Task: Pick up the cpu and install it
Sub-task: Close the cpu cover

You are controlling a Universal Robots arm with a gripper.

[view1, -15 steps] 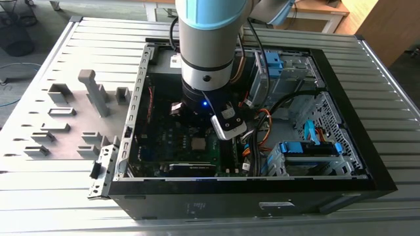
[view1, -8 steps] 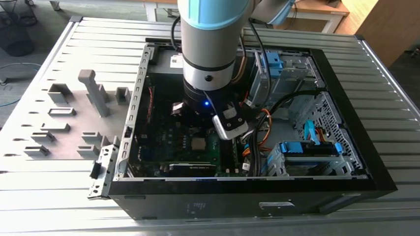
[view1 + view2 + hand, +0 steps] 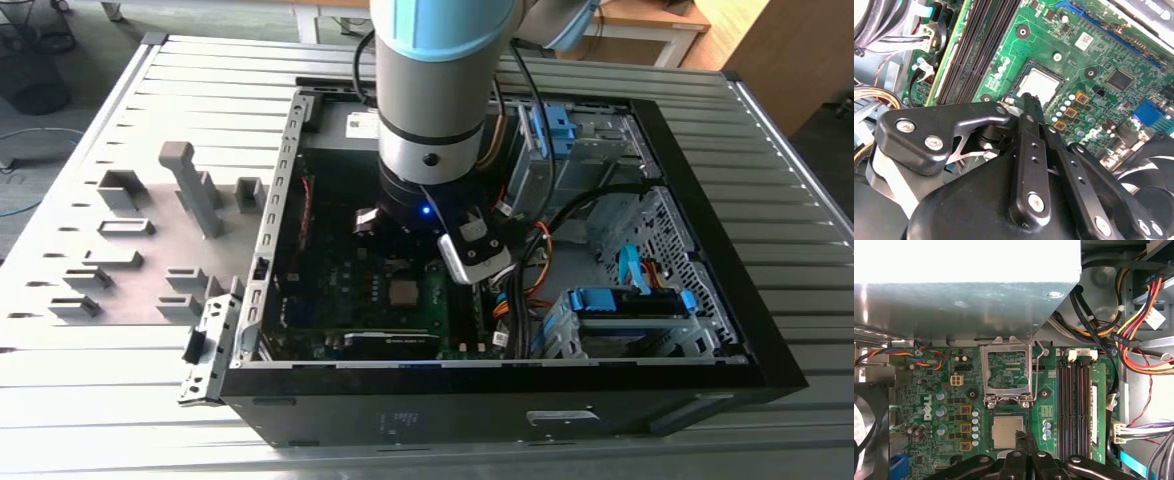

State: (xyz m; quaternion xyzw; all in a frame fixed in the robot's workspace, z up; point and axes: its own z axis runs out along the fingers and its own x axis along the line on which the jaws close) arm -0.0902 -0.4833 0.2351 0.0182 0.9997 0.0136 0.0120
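Where cpu [image 3: 1005, 432] lies flat, closed fingers [image 3: 1022, 441] stand at its edge.

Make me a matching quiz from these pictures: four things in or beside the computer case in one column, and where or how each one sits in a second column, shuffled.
Things:
1. small silver-grey square cpu
2. hinged metal socket bracket
3. long black memory slots
4. grey plastic holder frames

Places or states:
A. outside the black computer case, on the slatted metal table
B. swung open
C. seated flat on the green motherboard
D. parallel rows beside the chip

Pairs: 1-C, 2-B, 3-D, 4-A
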